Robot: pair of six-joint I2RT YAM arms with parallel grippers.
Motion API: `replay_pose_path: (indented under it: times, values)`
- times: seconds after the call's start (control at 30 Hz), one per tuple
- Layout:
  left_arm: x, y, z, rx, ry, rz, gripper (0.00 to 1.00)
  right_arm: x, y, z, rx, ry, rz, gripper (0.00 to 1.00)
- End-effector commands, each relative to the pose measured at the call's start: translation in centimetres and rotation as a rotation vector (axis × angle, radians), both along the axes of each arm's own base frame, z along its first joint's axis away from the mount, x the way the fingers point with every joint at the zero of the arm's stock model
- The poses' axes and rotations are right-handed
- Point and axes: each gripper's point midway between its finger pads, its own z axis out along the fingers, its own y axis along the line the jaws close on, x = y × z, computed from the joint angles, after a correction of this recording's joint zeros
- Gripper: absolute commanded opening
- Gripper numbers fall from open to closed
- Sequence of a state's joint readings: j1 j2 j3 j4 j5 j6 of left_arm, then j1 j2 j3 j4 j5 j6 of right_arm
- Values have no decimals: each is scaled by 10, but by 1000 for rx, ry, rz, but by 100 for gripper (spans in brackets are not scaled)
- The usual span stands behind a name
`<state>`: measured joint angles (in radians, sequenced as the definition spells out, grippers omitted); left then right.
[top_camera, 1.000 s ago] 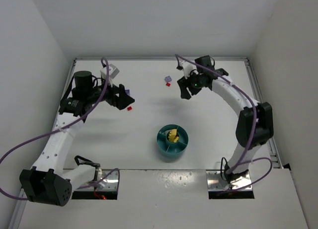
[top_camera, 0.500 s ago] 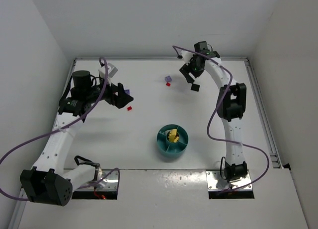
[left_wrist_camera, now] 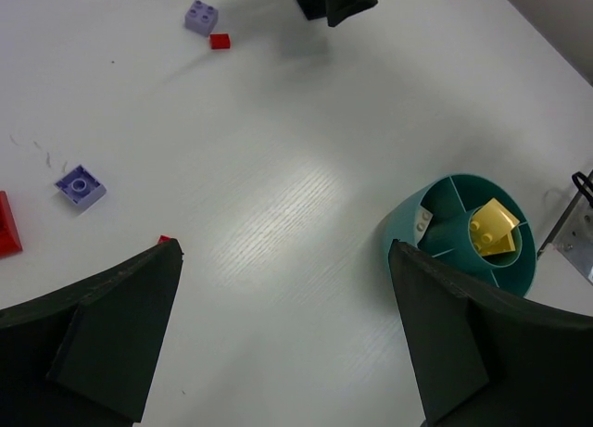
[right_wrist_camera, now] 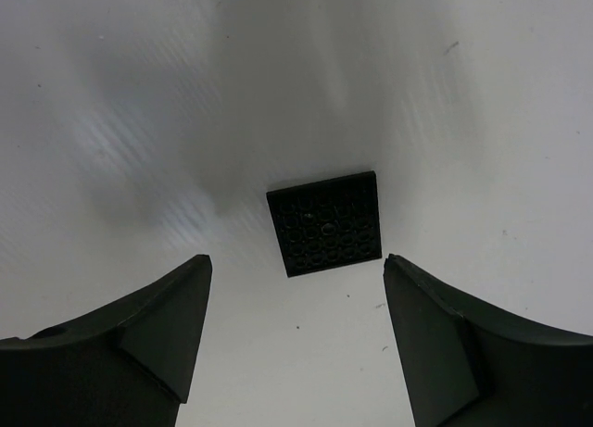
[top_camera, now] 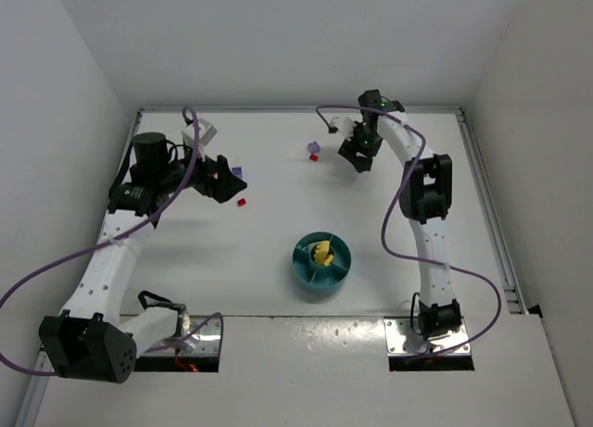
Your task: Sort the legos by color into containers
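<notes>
The right hand (right_wrist_camera: pixel 296 260), spread open, hangs over a flat black lego (right_wrist_camera: pixel 324 221) far behind the teal dish (left_wrist_camera: pixel 412 246). The left hand (left_wrist_camera: pixel 283 251) is spread wide too.

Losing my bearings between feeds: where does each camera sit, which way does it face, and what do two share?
Top external: above, behind the bases, looking down on the table; left arm and right arm show.
Left wrist: on the left arm, facing down and across to the teal dish; open jaws at bottom corners.
Right wrist: facing straight down at a black plate between its open jaws.
Shared: top and left wrist both show the teal dish.
</notes>
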<state>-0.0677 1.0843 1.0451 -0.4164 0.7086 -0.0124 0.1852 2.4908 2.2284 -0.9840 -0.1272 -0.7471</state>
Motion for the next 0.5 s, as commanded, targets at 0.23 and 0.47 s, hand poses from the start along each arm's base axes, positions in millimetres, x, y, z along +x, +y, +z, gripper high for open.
replay_pose_path:
  times: [0.23,0.47]
  values:
    - [1,6,1,-14,-13,-2,100,12,-4,-25,-32,11,46,75]
    - [0,10,-4,-18,5,8,100,12,-8,-49,-57,37,40,71]
